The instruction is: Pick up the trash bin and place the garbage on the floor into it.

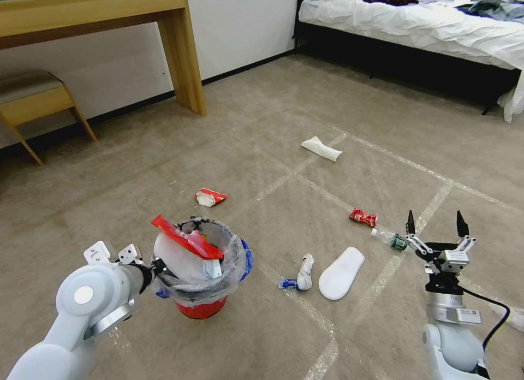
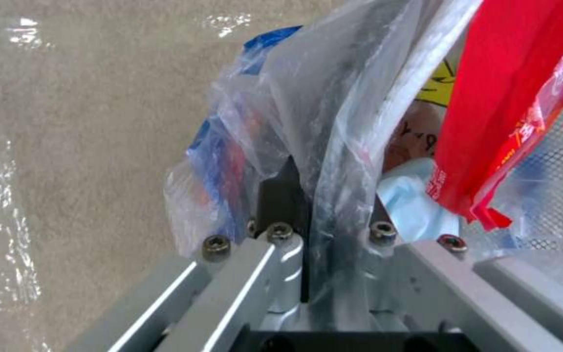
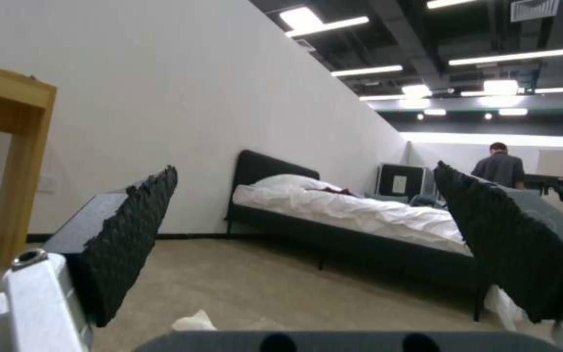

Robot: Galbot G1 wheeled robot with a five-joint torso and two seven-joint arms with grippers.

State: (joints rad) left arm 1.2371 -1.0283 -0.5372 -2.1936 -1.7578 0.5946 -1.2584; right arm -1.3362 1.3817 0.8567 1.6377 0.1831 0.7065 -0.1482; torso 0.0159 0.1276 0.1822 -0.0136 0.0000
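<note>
Trash bin (image 1: 202,271) gripped at rim by left pincer (image 1: 155,271)

Bag-lined rim is pinched w/ left pincer pressed together on it; bin seen just above floor (image 1: 262,150), red wrapper (image 1: 185,238) & slipper inside. Right pincer (image 1: 436,227) is spread, held up; slipper (image 1: 341,272), paper (image 1: 304,272) left on floor.
</note>
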